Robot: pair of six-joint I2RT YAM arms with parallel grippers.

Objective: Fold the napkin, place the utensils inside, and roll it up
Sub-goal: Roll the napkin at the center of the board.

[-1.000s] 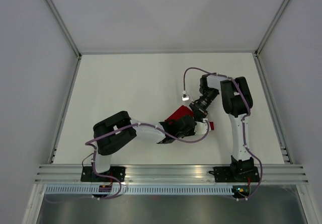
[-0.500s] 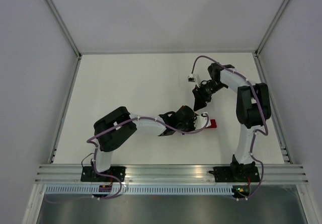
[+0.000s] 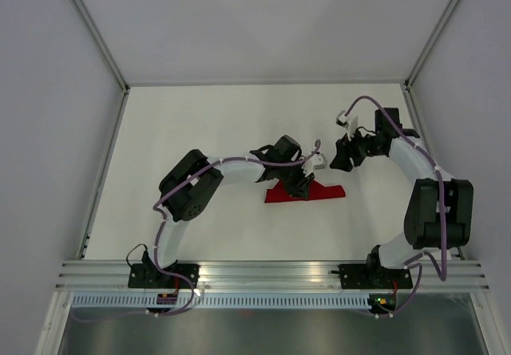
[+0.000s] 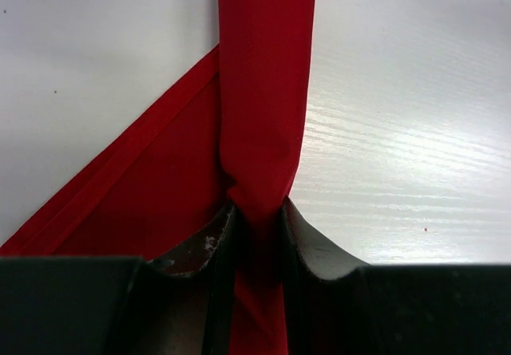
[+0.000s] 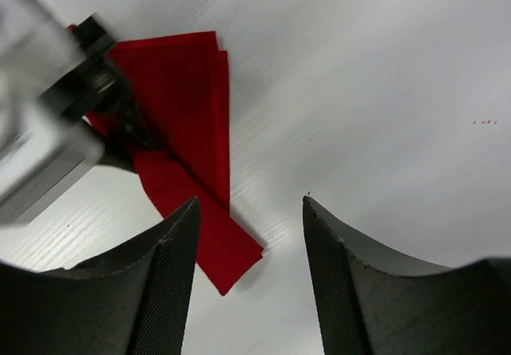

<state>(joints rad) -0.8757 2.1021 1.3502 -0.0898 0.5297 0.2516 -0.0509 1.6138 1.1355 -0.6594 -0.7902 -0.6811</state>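
- Table [image 3: 200, 132]: beneath the napkin [image 3: 281, 195], which lies flat on it.
- Left gripper [image 3: 306, 187]: over the napkin's middle, a fold of it between the fingers.
- Right gripper [image 3: 339, 157]: behind and right of the napkin, apart from it.

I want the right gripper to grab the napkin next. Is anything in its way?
Nothing visible does: only bare table lies between the open right gripper and the napkin's free end. The left gripper is shut on the napkin's fold farther along, so only that part is taken.
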